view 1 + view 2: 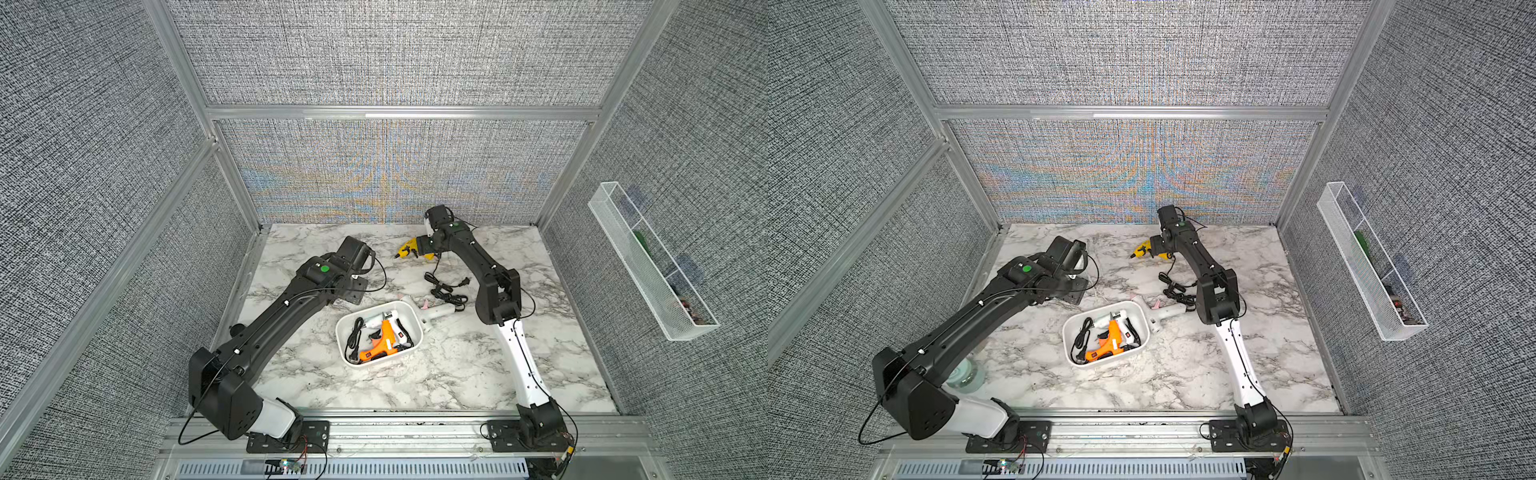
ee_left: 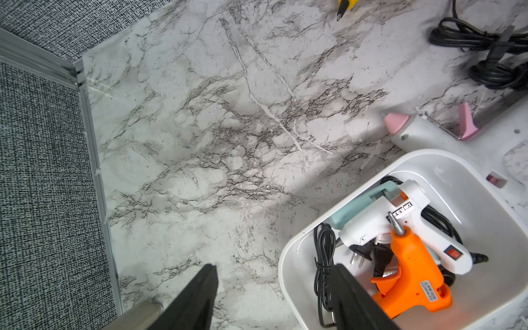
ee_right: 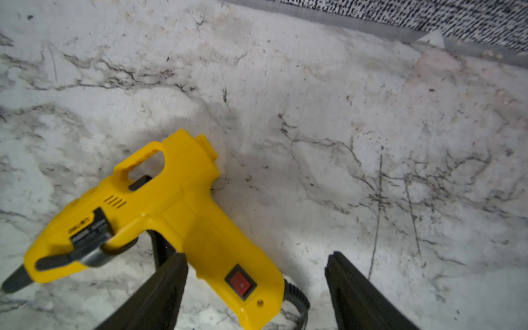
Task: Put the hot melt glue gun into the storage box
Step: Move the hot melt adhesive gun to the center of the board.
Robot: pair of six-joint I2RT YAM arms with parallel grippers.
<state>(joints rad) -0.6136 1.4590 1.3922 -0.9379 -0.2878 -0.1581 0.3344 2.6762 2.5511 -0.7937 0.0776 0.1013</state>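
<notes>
Three guns in storage box (image 2: 285,257): orange gun (image 2: 411,271), white gun (image 2: 385,223), teal gun (image 2: 368,197). Two on table (image 1: 457,374): yellow gun (image 3: 185,214) near back wall, pink-tipped gun (image 2: 414,128) just beside box. My right gripper (image 3: 257,257) straddles yellow gun's handle, jaws apart, not clamped. My left gripper (image 2: 274,267) empty, jaws apart, near box rim. Past halfway, I judge; grasp, carry, drop left.

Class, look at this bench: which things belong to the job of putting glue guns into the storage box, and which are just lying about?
Job in hand: storage box; yellow glue gun, with the open right gripper astride its handle; pink-tipped glue gun beside the box.
Just lying about: wire-mesh tray on the side wall; left gripper, open, holding nothing.
</notes>
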